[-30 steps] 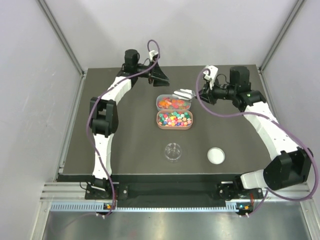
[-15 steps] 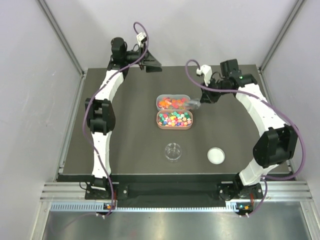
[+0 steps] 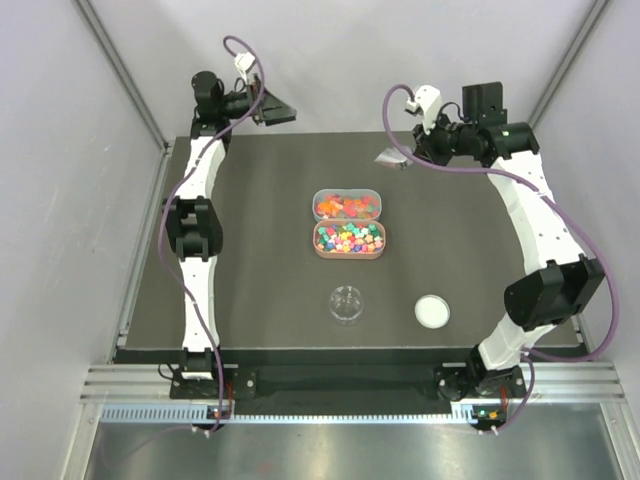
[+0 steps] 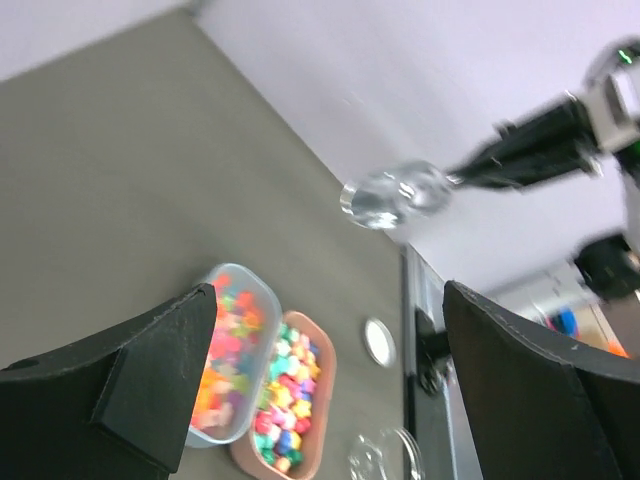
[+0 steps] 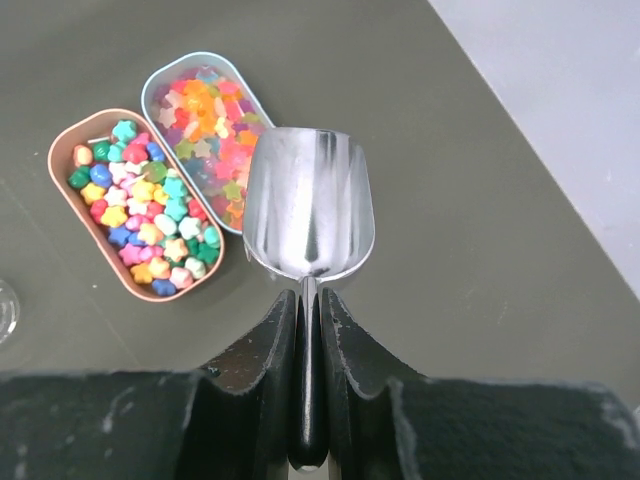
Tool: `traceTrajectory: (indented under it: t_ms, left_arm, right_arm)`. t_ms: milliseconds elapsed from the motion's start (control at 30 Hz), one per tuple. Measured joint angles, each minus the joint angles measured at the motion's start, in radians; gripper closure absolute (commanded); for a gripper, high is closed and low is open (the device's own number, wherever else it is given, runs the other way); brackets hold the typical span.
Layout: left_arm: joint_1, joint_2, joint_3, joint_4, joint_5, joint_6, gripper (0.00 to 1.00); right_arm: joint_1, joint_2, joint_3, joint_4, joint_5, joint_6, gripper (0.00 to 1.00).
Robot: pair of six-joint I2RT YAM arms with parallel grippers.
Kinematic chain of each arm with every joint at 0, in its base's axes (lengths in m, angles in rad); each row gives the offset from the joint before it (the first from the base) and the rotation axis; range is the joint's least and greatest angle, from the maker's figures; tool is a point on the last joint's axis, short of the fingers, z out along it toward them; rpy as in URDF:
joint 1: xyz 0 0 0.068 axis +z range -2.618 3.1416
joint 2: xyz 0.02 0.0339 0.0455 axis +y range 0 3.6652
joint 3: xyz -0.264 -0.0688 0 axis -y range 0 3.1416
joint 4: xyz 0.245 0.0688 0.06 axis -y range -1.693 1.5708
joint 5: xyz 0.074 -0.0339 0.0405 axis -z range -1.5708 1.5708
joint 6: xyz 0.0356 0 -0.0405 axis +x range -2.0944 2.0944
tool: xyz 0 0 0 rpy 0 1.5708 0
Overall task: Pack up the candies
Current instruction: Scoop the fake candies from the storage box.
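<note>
The candies lie in two oval trays mid-table: a clear tray (image 3: pixel 347 205) with mostly orange and pink ones, and a pink tray (image 3: pixel 349 239) with mixed colours. The small clear jar (image 3: pixel 347 303) stands in front of them, its white lid (image 3: pixel 432 311) to the right. My right gripper (image 5: pixel 307 300) is shut on the black handle of a metal scoop (image 5: pixel 308 205), held empty in the air behind and to the right of the trays (image 3: pixel 388 157). My left gripper (image 4: pixel 328 290) is open and holds nothing, raised over the table's back edge, left of centre. Its wrist view shows both trays (image 4: pixel 290 400) from afar.
Grey walls close in the dark table (image 3: pixel 250 260) on three sides. The table's front edge has a metal rail (image 3: pixel 340 385) where both arm bases sit. Purple cables loop off both wrists.
My left gripper has swung back and leftward away from the trays while its jaws opened wide. My right gripper has lifted the scoop off the clear tray and drawn it back toward the far right.
</note>
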Motion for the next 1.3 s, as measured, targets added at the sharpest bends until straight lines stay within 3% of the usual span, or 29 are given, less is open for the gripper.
traceTrajectory:
  t_ms: [100,167,300,400,500,633,833,1100,1300]
  left_arm:
    - [0.026,0.003,-0.06,-0.036,-0.127,0.085,0.01]
    - [0.03,0.003,-0.072,-0.148,-0.269,0.217,0.01]
    - [0.014,-0.007,-0.088,-0.398,-0.703,0.596,0.01]
    - [-0.015,-0.084,-0.214,-0.534,-1.024,0.846,0.02]
    - [-0.043,-0.169,-0.298,-0.684,-1.177,0.962,0.07]
    - [-0.07,-0.264,-0.323,-0.833,-1.207,0.998,0.01]
    - [-0.113,-0.33,-0.346,-0.987,-1.145,1.006,0.07]
    - [-0.204,-0.324,-0.511,-1.064,-1.045,0.993,0.07]
    - [-0.231,-0.323,-0.533,-1.07,-1.011,0.989,0.08]
  right_arm:
    - [-0.002,0.003,0.002,-0.015,-0.01,0.013,1.0]
    - [-0.003,0.021,0.029,-0.046,-0.025,0.014,1.0]
    - [0.0,0.091,0.14,-0.122,-0.034,-0.035,1.0]
    - [0.007,0.163,0.239,-0.196,-0.025,-0.106,1.0]
    - [0.023,0.231,0.304,-0.264,0.023,-0.209,1.0]
    - [0.082,0.33,0.365,-0.36,0.12,-0.338,1.0]
    - [0.191,0.422,0.406,-0.432,0.214,-0.477,1.0]
    - [0.236,0.428,0.406,-0.454,0.269,-0.548,1.0]
    - [0.235,0.462,0.405,-0.454,0.313,-0.563,1.0]
